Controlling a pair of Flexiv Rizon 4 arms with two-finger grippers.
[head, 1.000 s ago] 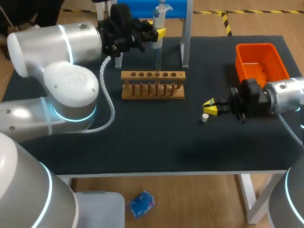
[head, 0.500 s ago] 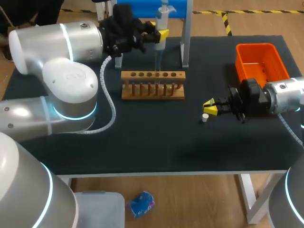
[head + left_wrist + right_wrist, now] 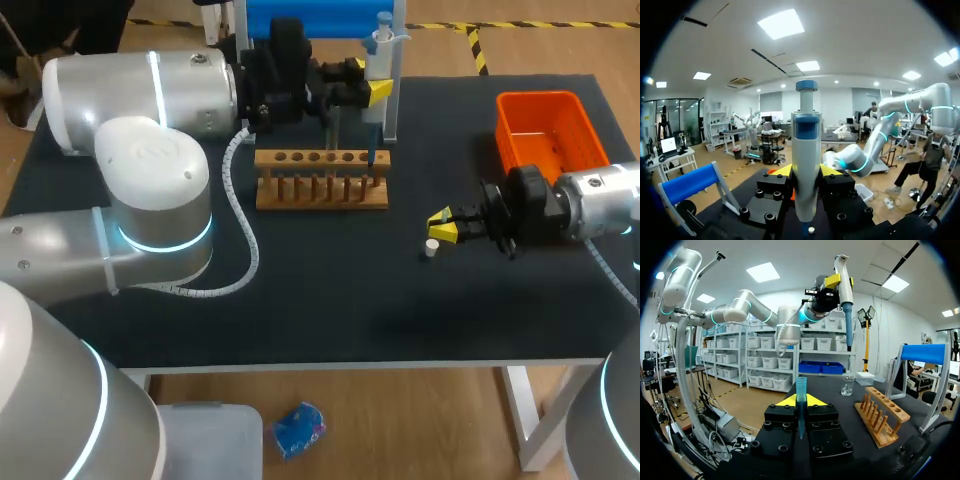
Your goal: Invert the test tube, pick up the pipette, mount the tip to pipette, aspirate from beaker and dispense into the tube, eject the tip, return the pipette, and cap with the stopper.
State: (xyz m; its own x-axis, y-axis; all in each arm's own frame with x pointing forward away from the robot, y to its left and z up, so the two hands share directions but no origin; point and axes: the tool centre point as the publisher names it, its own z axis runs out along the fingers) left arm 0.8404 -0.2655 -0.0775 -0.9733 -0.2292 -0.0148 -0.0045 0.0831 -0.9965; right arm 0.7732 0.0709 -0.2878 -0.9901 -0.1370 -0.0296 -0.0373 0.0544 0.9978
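The left pincer (image 3: 805, 172) is gripping the pipette (image 3: 805, 135) upright, its fingers closed narrowly on the barrel, above the wooden rack (image 3: 322, 178). The right pincer (image 3: 801, 401) is clasping the blue pipette tip low over the tabletop (image 3: 300, 290), beside the white stopper (image 3: 432, 247).

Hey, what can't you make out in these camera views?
Beaker: too small in the right wrist view to judge liquid; absent from the head view, likely behind the left arm.
Pipette: lower end hidden under the left gripper in the left wrist view.
Pipette tip: too small to see clearly in the right gripper in the head view.
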